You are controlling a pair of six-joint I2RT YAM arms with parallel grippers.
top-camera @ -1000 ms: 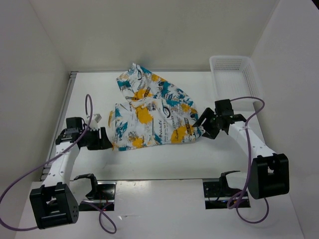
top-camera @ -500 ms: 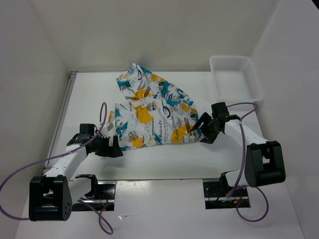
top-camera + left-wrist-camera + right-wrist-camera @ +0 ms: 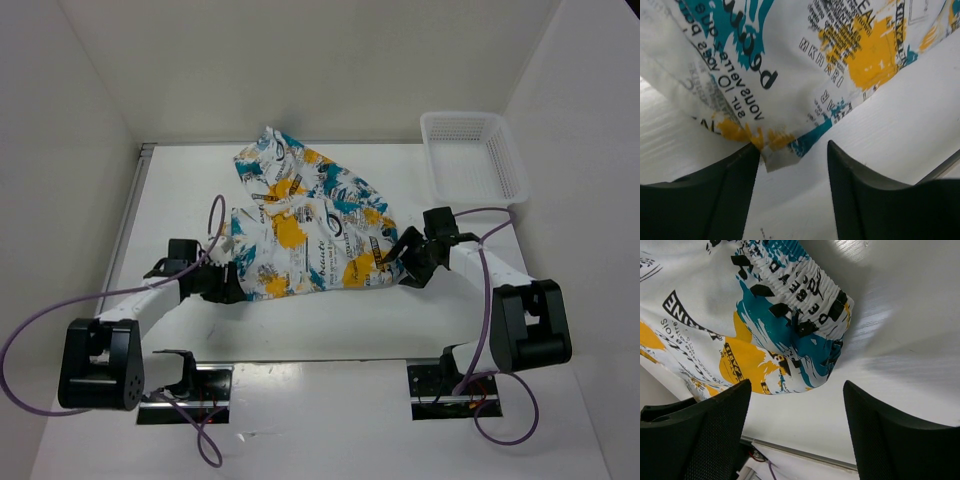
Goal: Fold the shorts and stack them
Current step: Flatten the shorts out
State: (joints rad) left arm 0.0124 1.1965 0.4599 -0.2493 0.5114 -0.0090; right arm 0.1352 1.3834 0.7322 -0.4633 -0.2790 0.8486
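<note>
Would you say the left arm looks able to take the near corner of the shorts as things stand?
Probably yes: the left hand is open right at the shorts. Their corner lies between its fingers on the table, and nothing else stands in the way.

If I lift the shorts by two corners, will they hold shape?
Probably floppy: the shorts lie wrinkled and folded over themselves, so they'd likely sag between grips. The gathered waistband looks thicker, likely a firmer hold than the thin hem corner.
</note>
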